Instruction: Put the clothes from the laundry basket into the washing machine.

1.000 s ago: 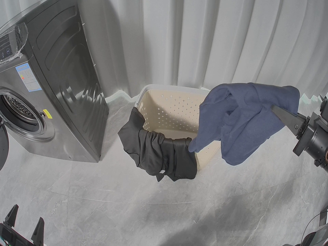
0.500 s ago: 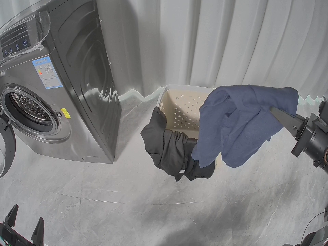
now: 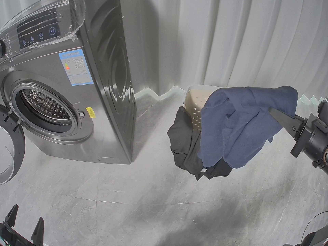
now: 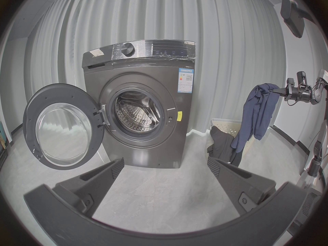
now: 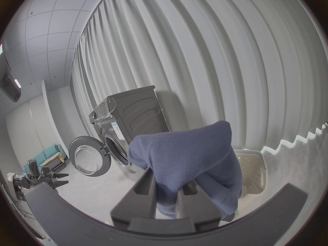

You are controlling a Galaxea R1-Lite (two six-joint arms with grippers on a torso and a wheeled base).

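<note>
Step in hand: judged as the carry of the blue garment (image 3: 239, 127) from the laundry basket (image 3: 193, 99) to the washing machine (image 3: 102, 69).
Garment's place: hung in the air in front of the basket, well apart from the drum (image 3: 44, 103), with its loose end dangling near the black garment (image 3: 184, 144).
Right pincer (image 3: 273, 111): clenched on a bunched fold of the blue garment, most of the cloth draped off the tips.
Right arm's pose: stretched out roughly level on the robot's right, well above the floor (image 3: 136, 202), pointed toward the basket side.
Doing it well: called for a firm clench throughout, since only a fold looked pinched.
Height: best kept up, so as not to drag the tail over the black garment or the basket rim.
Entry: needed the pincer carried well inside the drum mouth before letting go, to avoid cloth left over the sill.
Door (image 3: 8, 147): swung wide open beside the port, no bar to entry.
Left pincer (image 3: 26, 219): released, jaws spread, parked low on the robot's left, faced at the machine.
Black garment: slung over the basket's rim, half outside, not yet collected.
</note>
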